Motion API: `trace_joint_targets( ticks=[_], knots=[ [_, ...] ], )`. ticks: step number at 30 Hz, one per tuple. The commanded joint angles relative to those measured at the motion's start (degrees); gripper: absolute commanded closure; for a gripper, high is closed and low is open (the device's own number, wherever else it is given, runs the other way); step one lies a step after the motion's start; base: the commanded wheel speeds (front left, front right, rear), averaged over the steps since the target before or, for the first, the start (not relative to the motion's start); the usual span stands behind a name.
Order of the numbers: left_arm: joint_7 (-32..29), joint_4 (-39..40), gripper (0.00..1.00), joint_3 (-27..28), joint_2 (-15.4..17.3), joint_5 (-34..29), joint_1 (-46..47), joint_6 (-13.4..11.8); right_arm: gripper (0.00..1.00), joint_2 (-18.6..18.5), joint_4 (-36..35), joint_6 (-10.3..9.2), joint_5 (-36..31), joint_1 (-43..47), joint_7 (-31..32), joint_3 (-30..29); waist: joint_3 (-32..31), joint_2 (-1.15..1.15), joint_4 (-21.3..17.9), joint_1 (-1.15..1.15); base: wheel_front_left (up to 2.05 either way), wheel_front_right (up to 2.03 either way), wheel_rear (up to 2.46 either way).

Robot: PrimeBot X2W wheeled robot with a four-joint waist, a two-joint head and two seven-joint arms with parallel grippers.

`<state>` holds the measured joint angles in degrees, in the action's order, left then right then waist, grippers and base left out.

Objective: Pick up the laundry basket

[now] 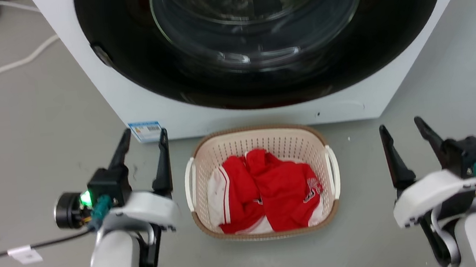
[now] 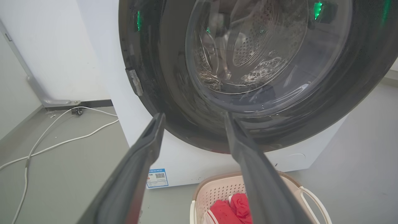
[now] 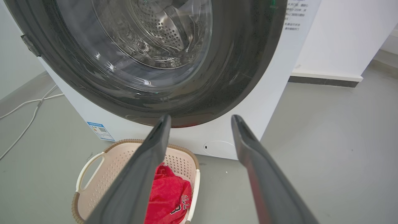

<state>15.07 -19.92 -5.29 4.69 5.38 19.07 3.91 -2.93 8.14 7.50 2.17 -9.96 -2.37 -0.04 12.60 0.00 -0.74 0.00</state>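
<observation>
Two pincers stand open, our left pincer (image 1: 144, 133) and our right pincer (image 1: 399, 123), and the cream-white perforated plastic laundry basket (image 1: 259, 129) with its brown woven-look rim sits between them, closer to the left one. If we catch only one white loop handle (image 1: 189, 183), the basket could tilt and spill its red garments (image 1: 279, 186).

Thing: laundry basket (image 1: 261, 141), cream-white perforated plastic, rounded-rectangular
Trim: brown woven-look band round the rim and round the base
Handles: white loop handles (image 1: 189, 183), one on its left side and one on its right
Pose: upright, open top upward
Contents: crumpled red and white clothing (image 1: 277, 191), lying below the rim
Place: on the grey floor (image 1: 364, 244), just before the white front of the washer (image 1: 151, 111)
</observation>
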Motion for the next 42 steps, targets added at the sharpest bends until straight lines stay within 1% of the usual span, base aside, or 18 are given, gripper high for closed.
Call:
trace_joint_targets(
  ticks=[1, 4, 12, 19, 22, 31, 33, 42],
  knots=[
    [0.2, -0.8, 0.00, 0.2, 0.4, 0.3, 2.4, 0.4, 0.00, 0.1, 0.8, -0.03, 0.7, -2.1, 0.6, 0.1, 4.5, 0.00, -0.3, 0.00, 0.00, 0.00, 0.00],
    [0.1, -5.0, 0.00, 0.2, 1.6, 1.0, 5.8, 1.2, 0.00, 0.1, 3.0, -0.02, 1.3, -5.6, 2.2, 0.4, 8.3, 0.00, -0.6, 0.00, 0.00, 0.00, 0.00],
    [-2.7, -16.6, 0.00, -0.6, 4.1, 4.1, 16.3, 3.1, 0.00, 0.1, 12.7, -0.02, 3.9, -16.2, 5.4, 1.2, 17.5, 0.00, -1.6, 0.00, 0.00, 0.00, 0.00],
    [-6.1, -26.6, 0.00, -3.3, 5.5, 7.8, 23.9, 3.6, 0.00, 0.1, 23.8, -0.02, 6.4, -25.4, 5.7, 3.1, 24.2, 0.00, -2.3, 0.00, 0.00, 0.00, 0.00],
    [-7.8, -29.9, 0.00, -5.9, 5.8, 10.3, 26.7, 3.6, 0.00, 0.1, 29.0, -0.03, 7.6, -28.9, 5.9, 4.4, 26.5, 0.00, -2.4, 0.00, 0.00, 0.00, 0.00],
    [-12.5, -37.0, 0.00, -13.2, 7.6, 17.3, 33.5, 3.6, 0.00, 0.1, 43.4, -0.02, 12.6, -38.3, 6.0, 10.1, 31.4, 0.00, -2.7, 0.00, 0.00, 0.00, 0.00],
    [-12.8, -37.7, 0.00, -13.9, 7.8, 17.8, 34.1, 3.6, 0.00, 0.1, 44.5, -0.02, 13.4, -39.2, 5.6, 10.8, 31.8, 0.00, -2.7, 0.00, 0.00, 0.00, 0.00],
    [-15.6, -42.3, 0.00, -18.1, 8.4, 23.4, 38.8, 3.6, 0.00, 0.1, 53.6, -0.02, 19.2, -46.4, 4.8, 16.8, 35.9, 0.00, -3.0, 0.00, 0.00, 0.00, 0.00]
  ],
)
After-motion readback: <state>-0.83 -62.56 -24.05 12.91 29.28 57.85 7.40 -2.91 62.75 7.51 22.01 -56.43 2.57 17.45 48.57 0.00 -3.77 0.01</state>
